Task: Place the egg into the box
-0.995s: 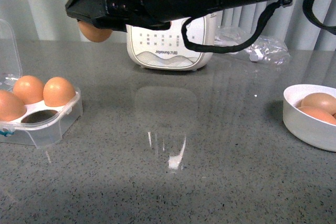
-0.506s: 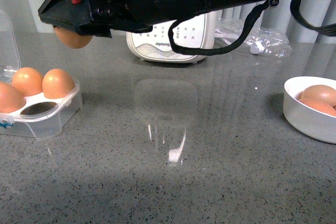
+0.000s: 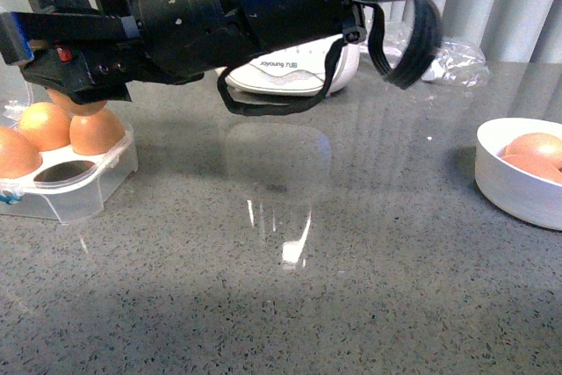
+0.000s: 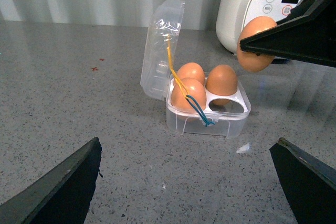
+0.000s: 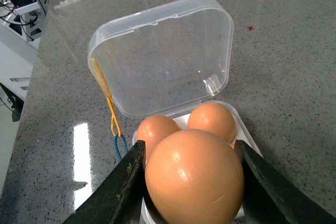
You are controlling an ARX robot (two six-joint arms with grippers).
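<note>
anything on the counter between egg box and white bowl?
No: front view shows bare counter between box and bowl, only glare. Right pincer holds egg above box.

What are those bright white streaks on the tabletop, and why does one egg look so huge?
Front view: the streaks are light glaring off the glossy table, which also faintly mirrors the white appliance. Right wrist view: the held egg is very near the lens, so it looms over the box; another glare patch shows on the table. Left wrist view: evenly lit and fairly sharp.
</note>
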